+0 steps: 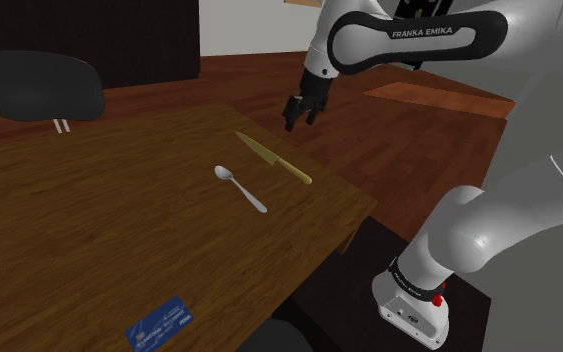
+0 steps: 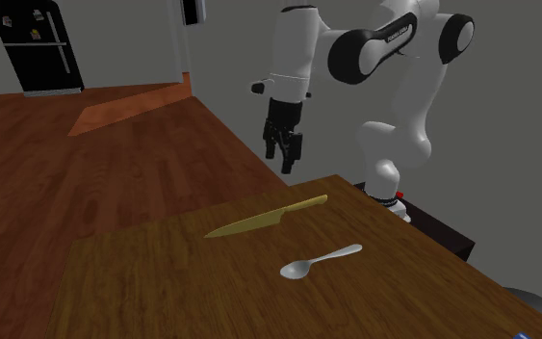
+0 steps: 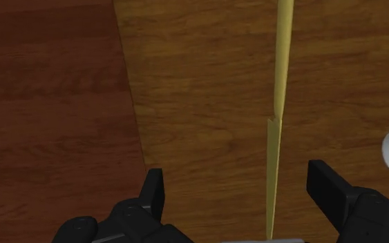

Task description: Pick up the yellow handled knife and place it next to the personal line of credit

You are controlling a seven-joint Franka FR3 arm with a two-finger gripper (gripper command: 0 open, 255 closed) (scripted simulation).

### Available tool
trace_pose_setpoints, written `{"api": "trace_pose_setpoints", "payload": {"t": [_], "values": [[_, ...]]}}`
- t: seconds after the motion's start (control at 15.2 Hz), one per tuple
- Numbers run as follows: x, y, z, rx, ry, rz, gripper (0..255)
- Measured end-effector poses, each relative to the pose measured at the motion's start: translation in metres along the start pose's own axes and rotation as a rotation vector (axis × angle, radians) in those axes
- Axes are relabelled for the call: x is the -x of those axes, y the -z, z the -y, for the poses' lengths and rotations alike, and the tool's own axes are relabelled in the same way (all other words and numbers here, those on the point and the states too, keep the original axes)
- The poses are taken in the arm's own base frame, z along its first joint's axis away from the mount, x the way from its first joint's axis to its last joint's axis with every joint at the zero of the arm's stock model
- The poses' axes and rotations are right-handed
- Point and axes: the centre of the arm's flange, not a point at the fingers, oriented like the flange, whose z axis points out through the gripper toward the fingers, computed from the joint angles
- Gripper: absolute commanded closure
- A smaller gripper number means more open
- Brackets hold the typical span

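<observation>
Yellow from tip to handle, the knife (image 1: pixel 274 158) lies flat on the wooden table (image 1: pixel 89 220) near its edge. It is just beside a spoon (image 1: pixel 239 187) and well apart from the blue card (image 1: pixel 159 323). The end effector (image 1: pixel 299 112) hangs above, wide open and empty. The knife is probably stiff, thin and light; grip across the thicker handle.

the yellow knife (image 1: pixel 274 160) i'm after lies flat near the wooden table (image 1: pixel 89 220) edge, blade and handle alike yellow; my blue card (image 1: pixel 159 322) lies flat, well apart
</observation>
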Motion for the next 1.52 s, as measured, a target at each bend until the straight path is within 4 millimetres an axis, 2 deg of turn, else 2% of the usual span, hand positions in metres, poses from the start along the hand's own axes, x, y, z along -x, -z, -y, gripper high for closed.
{"api": "trace_pose_setpoints", "payload": {"t": [0.26, 0.46, 0.99, 1.39, 1.45, 1.52], "values": [[-0.024, -0.035, 0.031, -0.019, 0.012, 0.018, 0], [-0.041, -0.059, 0.048, -0.031, 0.020, 0.031, 0], [-0.044, -0.099, 0.053, -0.034, 0.021, 0.033, 0], [-0.044, -0.103, 0.053, -0.034, 0.021, 0.032, 0], [-0.044, -0.103, 0.053, -0.034, 0.021, 0.032, 255], [-0.044, -0.103, 0.053, -0.034, 0.021, 0.032, 255]]}}
